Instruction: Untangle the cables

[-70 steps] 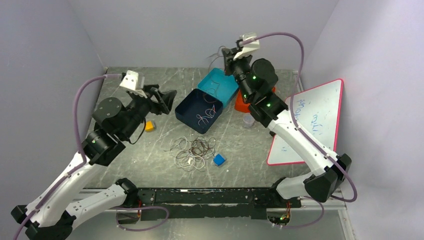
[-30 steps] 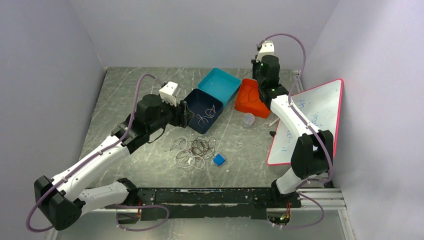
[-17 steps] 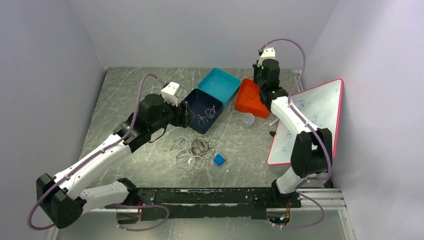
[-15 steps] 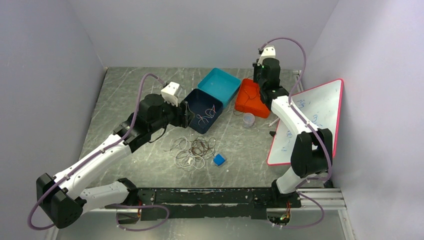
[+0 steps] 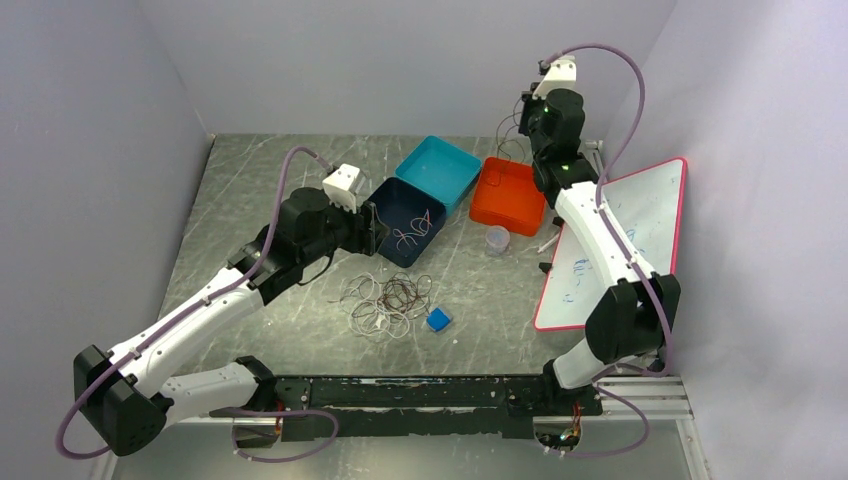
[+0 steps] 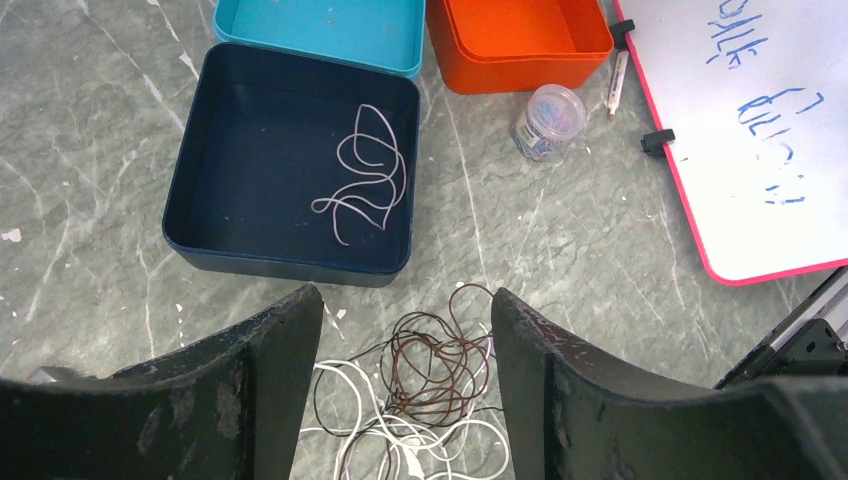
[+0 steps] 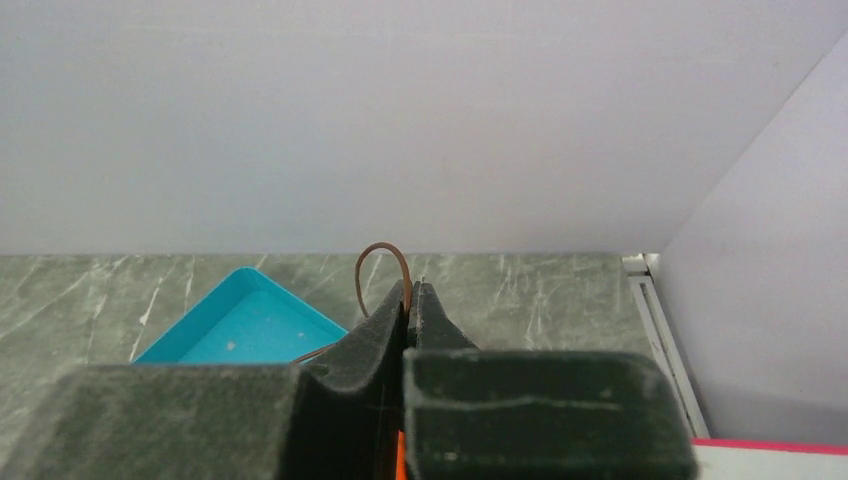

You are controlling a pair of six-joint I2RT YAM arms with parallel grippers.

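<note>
Right pincer (image 7: 410, 290): jaws pressed shut on a single brown cable (image 7: 382, 247), whose loop arches just above the fingertips. The arm holds it high at the far right of the bench (image 5: 235, 185), above the orange tray (image 5: 510, 195), so that the thin strand hangs free of everything below. The likely purpose is to set it down in that tray, apart from the other cables. Sorting appears to go one strand to a container: the navy box (image 6: 250, 150) already contains one whitish cable (image 6: 365, 180) lying loose on its floor, while the teal box (image 6: 320, 25) beside it shows no cable in the left wrist view. Left pincer (image 6: 405, 300): jaws standing apart and gripping nothing, poised above the bench near the navy box, with the tangled heap (image 6: 425, 385) framed between its fingers in its own view. This placement suits a descent onto the next strand. The heap, dark brown loops interlaced with whitish ones, lies on the bare bench between the navy box and the arm bases, just beside a small blue block (image 5: 437, 320). Since much of the knot is unsorted, the task is judged to be near its middle. A jar of clips (image 6: 547, 118) and the whiteboard (image 6: 760, 150) lie to the right, apart from the heap.
</note>
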